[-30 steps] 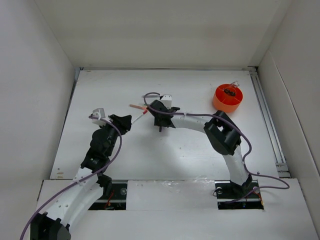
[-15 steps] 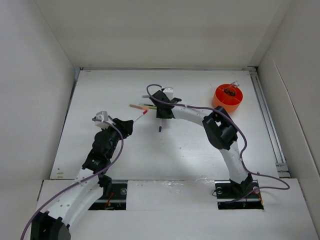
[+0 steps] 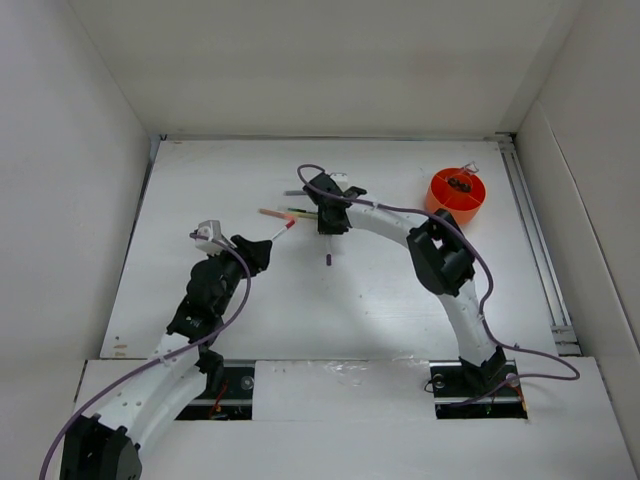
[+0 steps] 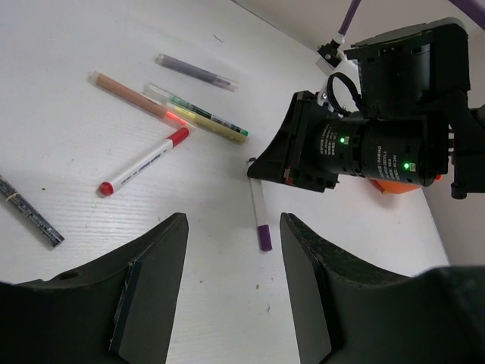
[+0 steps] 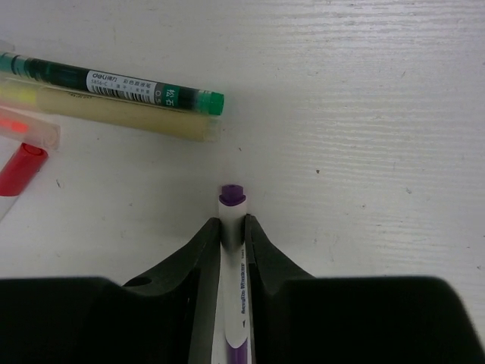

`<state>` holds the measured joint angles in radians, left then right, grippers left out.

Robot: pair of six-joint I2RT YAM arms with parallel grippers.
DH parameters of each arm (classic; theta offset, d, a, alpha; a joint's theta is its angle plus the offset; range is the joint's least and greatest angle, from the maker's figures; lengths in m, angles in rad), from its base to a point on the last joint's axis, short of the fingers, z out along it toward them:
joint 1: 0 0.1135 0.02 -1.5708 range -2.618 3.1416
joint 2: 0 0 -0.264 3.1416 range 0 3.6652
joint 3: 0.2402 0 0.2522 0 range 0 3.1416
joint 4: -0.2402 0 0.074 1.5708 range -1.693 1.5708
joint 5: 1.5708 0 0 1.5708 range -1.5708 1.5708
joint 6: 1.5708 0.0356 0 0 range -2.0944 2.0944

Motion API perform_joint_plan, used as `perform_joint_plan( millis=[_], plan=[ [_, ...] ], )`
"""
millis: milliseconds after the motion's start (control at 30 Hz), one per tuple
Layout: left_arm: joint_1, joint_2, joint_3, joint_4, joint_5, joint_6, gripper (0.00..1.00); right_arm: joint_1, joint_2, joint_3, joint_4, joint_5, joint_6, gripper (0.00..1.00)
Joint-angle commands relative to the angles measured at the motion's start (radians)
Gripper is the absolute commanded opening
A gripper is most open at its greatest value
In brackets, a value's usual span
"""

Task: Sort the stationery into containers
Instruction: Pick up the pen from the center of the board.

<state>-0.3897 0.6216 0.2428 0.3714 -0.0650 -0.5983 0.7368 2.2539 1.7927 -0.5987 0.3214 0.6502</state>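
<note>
My right gripper (image 5: 233, 227) is shut on a white marker with purple ends (image 5: 232, 199), gripping it near its far tip; the marker (image 4: 259, 212) still lies along the table. Just beyond it lie a green pen (image 5: 121, 85) and a yellow marker (image 5: 114, 114) side by side, a pink pen (image 4: 129, 95), a red-capped white pen (image 4: 144, 163) and a greyish-purple pen (image 4: 195, 72). My left gripper (image 4: 231, 280) is open and holds nothing, hovering short of the purple marker's near end. The orange organiser (image 3: 455, 195) stands at the far right.
A dark patterned stick (image 4: 30, 212) lies left of the pens. The right arm (image 3: 440, 260) arches across the middle of the table. Purple cables run along both arms. White walls enclose the table on three sides.
The right gripper moved away from the arm bases toward the pens, came down over the purple-ended marker and closed on it. The left gripper crept slightly to the right and stayed open.
</note>
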Motion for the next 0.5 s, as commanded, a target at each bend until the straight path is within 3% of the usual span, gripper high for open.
perform_joint_plan(
  millis=[0, 200, 467],
  plan=[
    [0.005, 0.027, 0.010, 0.066, 0.039, 0.018, 0.49, -0.002, 0.010, 0.011, -0.041, -0.076, -0.006, 0.20],
    [0.005, 0.142, 0.021, 0.118, 0.106, 0.018, 0.49, -0.011, -0.037, -0.036, 0.013, -0.113, -0.006, 0.01],
    [-0.018, 0.227, 0.023, 0.210, 0.203, 0.018, 0.49, -0.098, -0.327, -0.207, 0.175, -0.090, 0.012, 0.00]
  ],
)
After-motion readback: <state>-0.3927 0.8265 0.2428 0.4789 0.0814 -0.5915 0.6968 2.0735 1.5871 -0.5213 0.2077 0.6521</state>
